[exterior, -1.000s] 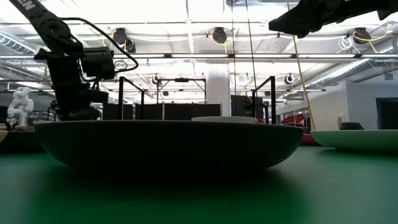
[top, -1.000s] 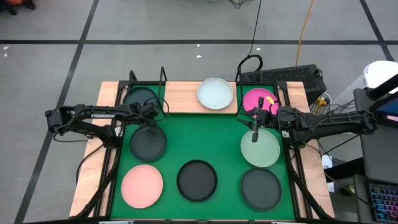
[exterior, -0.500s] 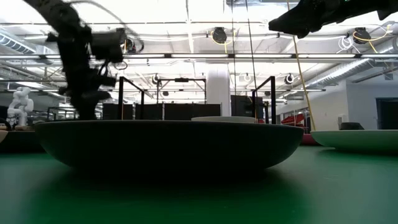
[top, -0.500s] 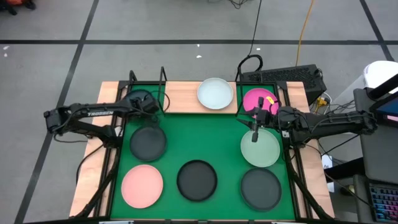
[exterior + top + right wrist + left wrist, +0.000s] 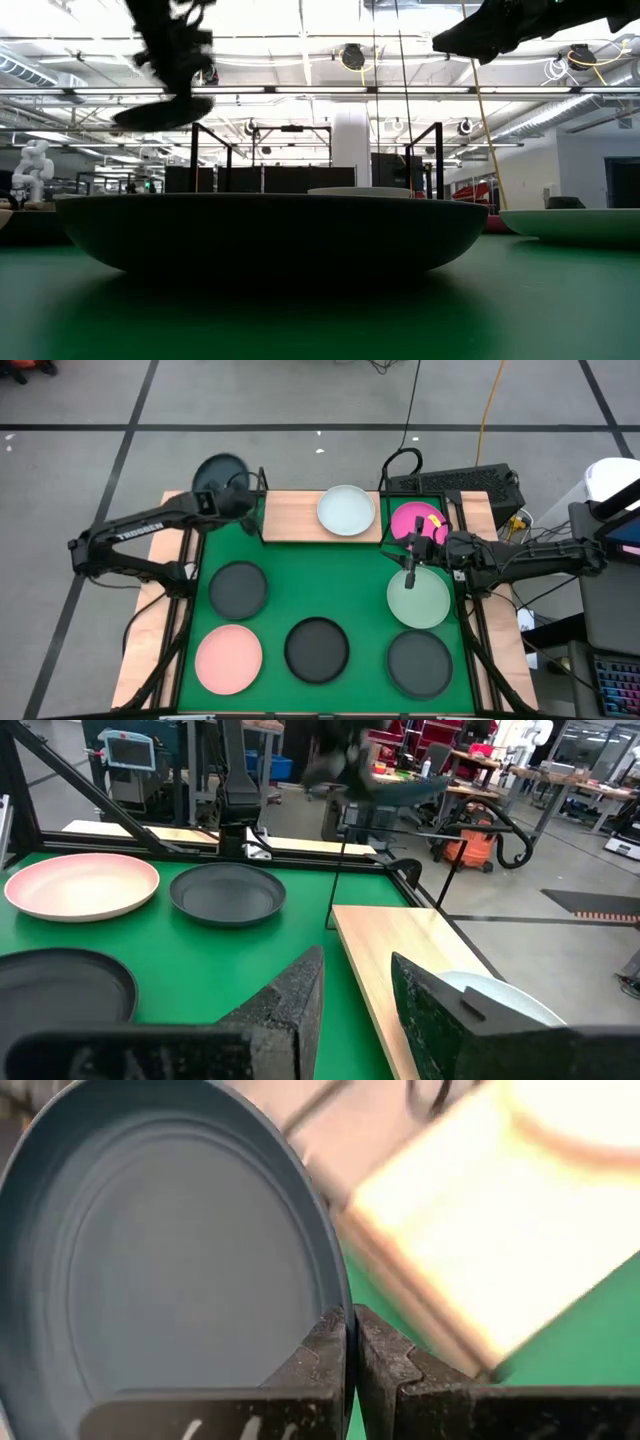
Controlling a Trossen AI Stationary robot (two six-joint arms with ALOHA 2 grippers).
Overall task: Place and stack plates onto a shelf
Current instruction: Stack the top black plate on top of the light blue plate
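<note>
The dark grey round dinner plate [image 5: 219, 473] is up in the air, pinched by its rim in the left gripper [image 5: 232, 501], which is clamped tight on the edge. It hangs to the left of the shelf board, over the mat's far left corner, tilted. From the wrist camera its shallow well and raised rim [image 5: 150, 1260] show a smooth blue-grey sheen, and the two dark fingers [image 5: 325, 1350] meet on the rim. At table height it reads as a thin dark disc [image 5: 165, 110], high over the black wire uprights [image 5: 195, 150].

The shelf, a light-wood board with thin black wire posts [image 5: 300, 520], lies along the far edge of the large green mat [image 5: 320, 580]. On the board's right half sits a white round plate [image 5: 346, 510]; on the mat to the board's right sits a magenta round plate [image 5: 415, 520].

On the mat in front of the shelf: a dark grey plate [image 5: 238, 588], a light pink plate [image 5: 229, 658], a black plate [image 5: 317, 650], a pale green plate [image 5: 418, 598] and another dark grey plate [image 5: 419, 663].

The right gripper [image 5: 411, 560] hovers at the pale green plate's edge nearest the shelf, its fingers [image 5: 285, 1000] parted, holding nothing.
</note>
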